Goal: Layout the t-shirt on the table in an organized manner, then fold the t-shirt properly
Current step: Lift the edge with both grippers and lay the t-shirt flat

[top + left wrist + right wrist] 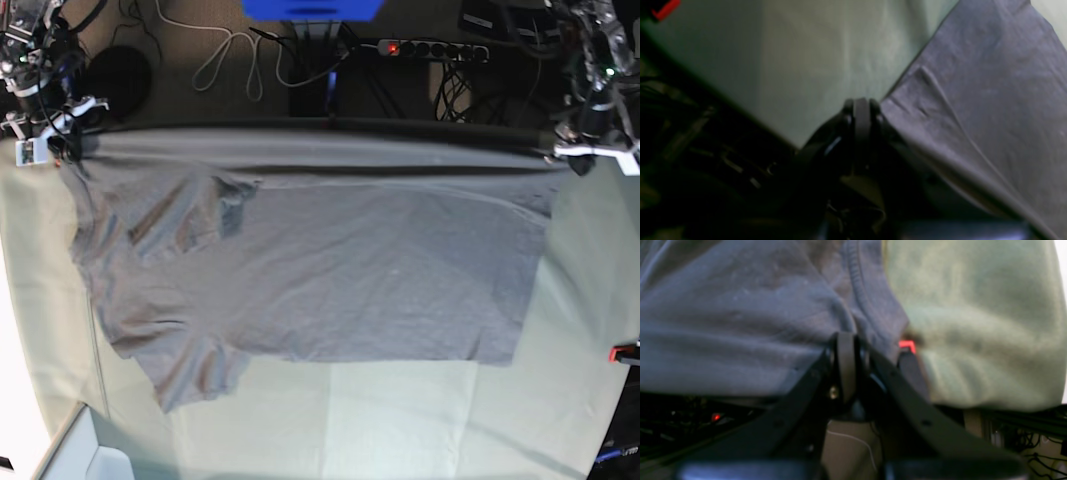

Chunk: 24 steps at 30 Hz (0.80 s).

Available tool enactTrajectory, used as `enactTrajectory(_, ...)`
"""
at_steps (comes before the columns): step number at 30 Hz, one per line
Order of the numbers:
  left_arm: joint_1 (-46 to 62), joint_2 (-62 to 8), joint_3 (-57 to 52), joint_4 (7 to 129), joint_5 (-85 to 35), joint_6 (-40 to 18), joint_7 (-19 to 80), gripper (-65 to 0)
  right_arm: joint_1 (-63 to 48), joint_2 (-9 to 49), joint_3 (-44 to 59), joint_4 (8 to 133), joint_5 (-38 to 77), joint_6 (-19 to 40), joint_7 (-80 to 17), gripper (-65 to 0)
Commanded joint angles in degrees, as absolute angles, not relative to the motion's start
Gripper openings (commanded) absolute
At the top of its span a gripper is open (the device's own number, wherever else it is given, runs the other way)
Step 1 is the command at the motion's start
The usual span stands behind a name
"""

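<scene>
The grey t-shirt (340, 270) lies spread across the table (400, 420), its far edge pulled taut along the table's back edge, one sleeve at the lower left. My left gripper (572, 152) is at the shirt's far right corner. In the left wrist view it (862, 104) is shut on the shirt's edge (990, 100). My right gripper (60, 148) is at the far left corner. In the right wrist view it (846, 340) is shut on the shirt (740, 323) beside a stitched band (857, 283). The shirt has creases near the left.
Red clamps sit on the table's edges (625, 352) (666, 8) (907, 345). Behind the table, a power strip (430, 47), white cables (230, 60) and a blue object (310, 8) are on the floor. Pale green cloth (823, 66) (973, 323) shows beside the shirt.
</scene>
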<state>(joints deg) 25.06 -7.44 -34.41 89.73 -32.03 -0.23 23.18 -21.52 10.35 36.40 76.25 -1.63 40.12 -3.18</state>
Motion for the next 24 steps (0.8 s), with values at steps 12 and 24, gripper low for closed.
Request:
enactTrajectory(12, 26.9, -7.9, -34.9, 90.8, -31.9, 0.0, 21.9, -38.5, -24.9, 11.4, 37.2, 84.2, -0.8, 40.0, -2.1, -31.0)
enactTrajectory(24, 15.9, -8.0, -34.8, 93.1, -31.3, 0.2, 22.0, -37.8, -7.3, 10.6, 39.8, 81.0, -1.6, 40.0, -3.8, -28.7)
